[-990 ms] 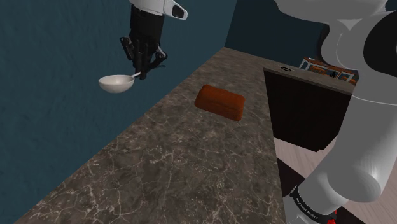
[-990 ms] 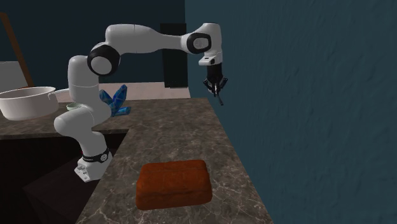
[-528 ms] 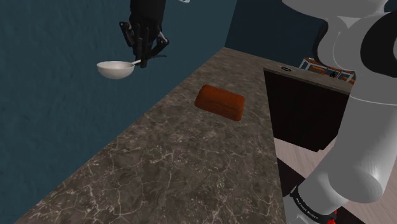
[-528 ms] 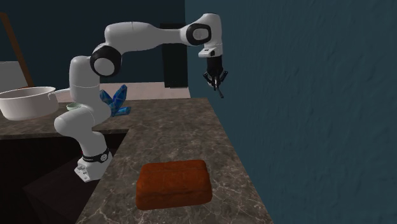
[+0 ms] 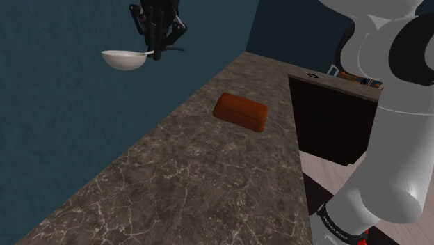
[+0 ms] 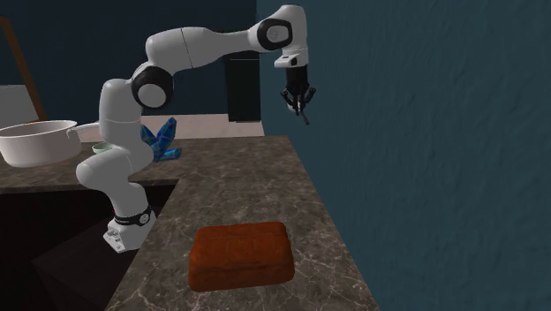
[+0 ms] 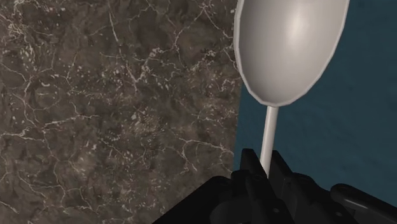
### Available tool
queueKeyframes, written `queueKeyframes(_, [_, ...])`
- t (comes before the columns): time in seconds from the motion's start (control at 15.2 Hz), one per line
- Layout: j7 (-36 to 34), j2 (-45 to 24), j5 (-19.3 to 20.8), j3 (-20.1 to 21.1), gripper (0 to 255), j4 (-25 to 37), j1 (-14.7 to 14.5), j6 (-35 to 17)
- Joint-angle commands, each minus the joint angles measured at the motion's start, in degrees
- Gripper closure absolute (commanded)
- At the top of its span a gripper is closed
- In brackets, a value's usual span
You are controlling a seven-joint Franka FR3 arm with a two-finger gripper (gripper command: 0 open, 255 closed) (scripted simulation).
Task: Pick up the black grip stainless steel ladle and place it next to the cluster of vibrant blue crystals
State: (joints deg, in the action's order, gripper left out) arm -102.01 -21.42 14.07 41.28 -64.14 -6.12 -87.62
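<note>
My black gripper [image 5: 156, 50] hangs high over the far end of the stone counter [image 5: 202, 174], shut on the ladle's thin pale stem. The ladle's whitish bowl [image 5: 124, 60] sticks out toward the shoulder view's left, in front of the blue wall. In the wrist view the bowl [image 7: 289, 44] and stem rise from between my fingers [image 7: 251, 172], over the counter's edge. From the second exterior view the gripper [image 6: 302, 108] hangs beside the blue wall. The blue crystals [image 6: 161, 141] stand on the counter behind the arm's base.
A reddish-brown block [image 5: 241, 110] lies on the counter, seen close in the second exterior view [image 6: 241, 256]. A pale pot [image 6: 35, 143] sits at that view's left. A dark recess [image 5: 334, 118] opens beside the counter. The blue wall [image 6: 415, 150] runs along the counter's edge.
The gripper has risen steadily with the ladle, lifting it higher above the counter. The block and crystals have not moved.
</note>
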Motion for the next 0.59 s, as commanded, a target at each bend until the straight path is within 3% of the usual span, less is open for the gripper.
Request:
queueKeyframes(0.0, [-0.8,3.5,-2.1,0.9,255,-4.5,1.3,-1.4])
queueKeyframes(0.26, [-2.1,12.2,-7.5,2.5,255,-14.8,3.8,-4.8])
queueKeyframes(0.53, [-3.1,20.1,-12.8,3.4,255,-22.5,4.6,-6.7])
